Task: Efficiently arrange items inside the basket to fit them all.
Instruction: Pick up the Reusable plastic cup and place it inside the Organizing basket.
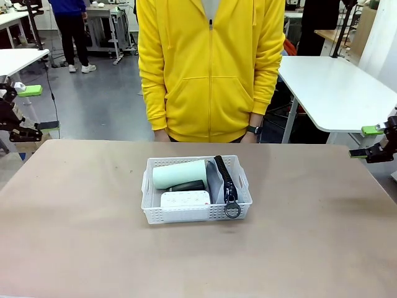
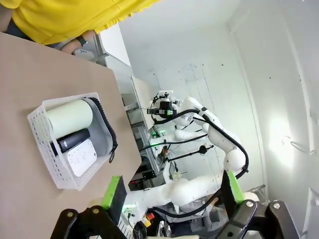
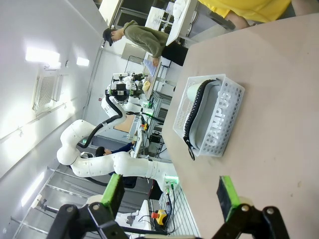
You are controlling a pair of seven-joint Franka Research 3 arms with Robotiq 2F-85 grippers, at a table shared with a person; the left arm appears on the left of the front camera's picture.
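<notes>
Inside basket point(image 2: 44, 124), stapler point(image 2: 74, 140); right-wrist: pouch point(image 3: 207, 112).

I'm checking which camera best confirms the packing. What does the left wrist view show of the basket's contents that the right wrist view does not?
Left wrist view alone: most of the pale green cup lying on its side, the black stapler beside it, and the white box next to that, all seen from above the open basket.

Right wrist view alone: the basket's perforated side wall face on, with the pouch's ring pull hanging over the rim.

Both: the grey pouch standing on edge along one wall with its black zipper up, the tan table, and that arm's own open gripper.
</notes>
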